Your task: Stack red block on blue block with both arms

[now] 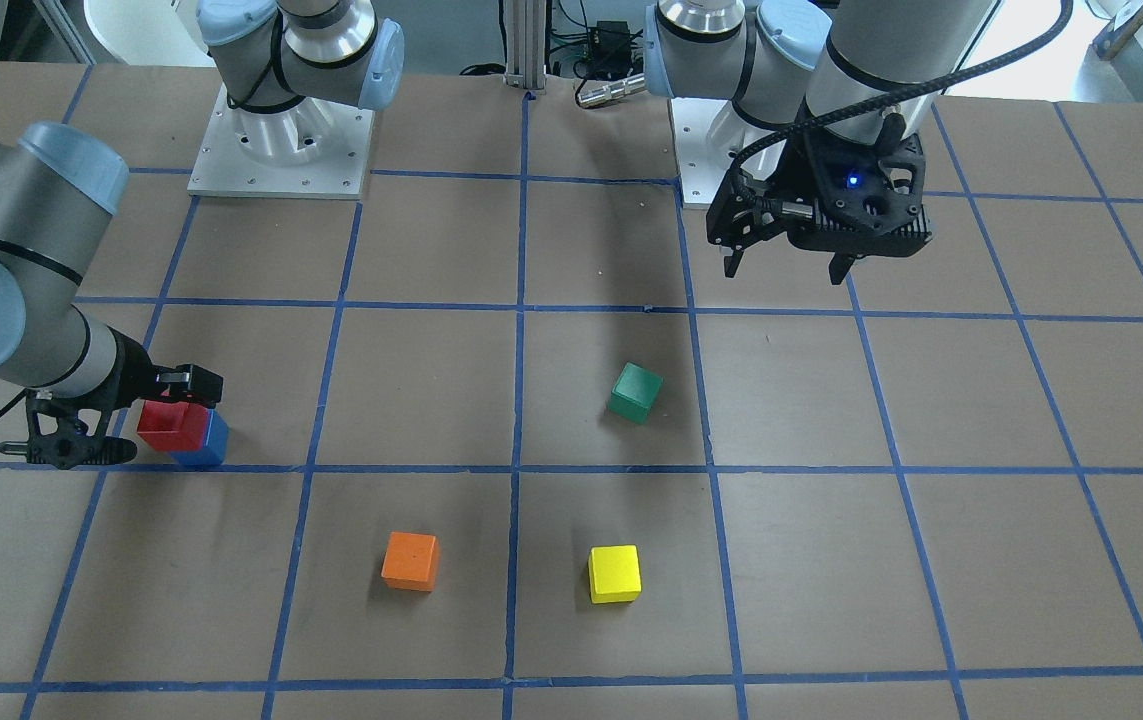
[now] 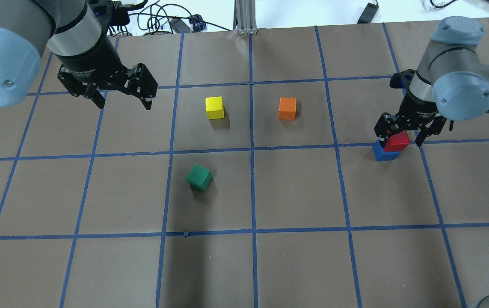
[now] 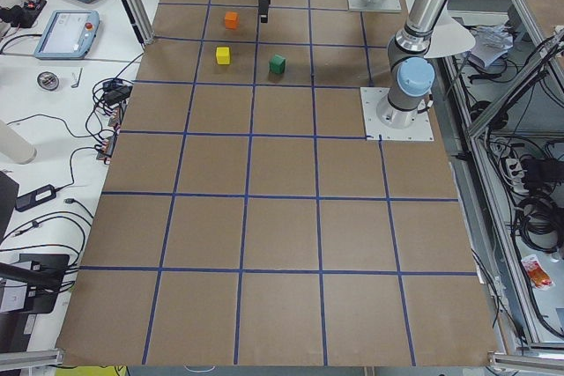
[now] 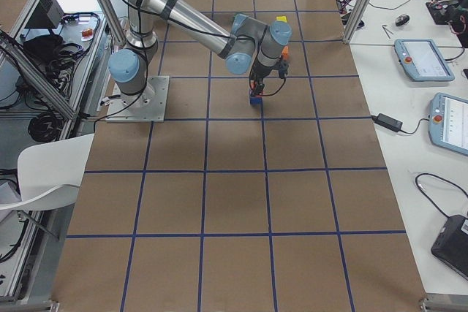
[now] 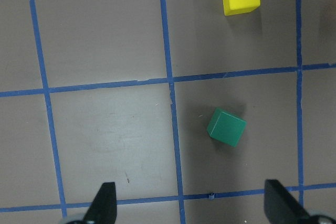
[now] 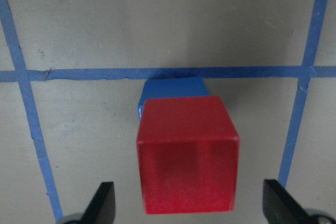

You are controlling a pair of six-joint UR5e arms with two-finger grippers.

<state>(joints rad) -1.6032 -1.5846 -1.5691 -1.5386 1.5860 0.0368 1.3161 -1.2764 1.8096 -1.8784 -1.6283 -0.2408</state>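
The red block (image 1: 171, 425) sits on top of the blue block (image 1: 208, 447), shifted a little off its centre. My right gripper (image 1: 131, 420) is open, with a finger on each side of the red block and a gap to both. The right wrist view shows the red block (image 6: 186, 153) over the blue block (image 6: 170, 87), clear of both fingertips (image 6: 103, 203). In the overhead view the stack (image 2: 397, 141) stands at the right under the right gripper (image 2: 400, 137). My left gripper (image 2: 122, 100) hangs open and empty, high over the far left.
A green block (image 2: 199, 177) lies turned near the table's middle and shows in the left wrist view (image 5: 226, 127). A yellow block (image 2: 214, 107) and an orange block (image 2: 287, 108) stand farther out. Blue tape lines grid the brown table (image 2: 295, 196).
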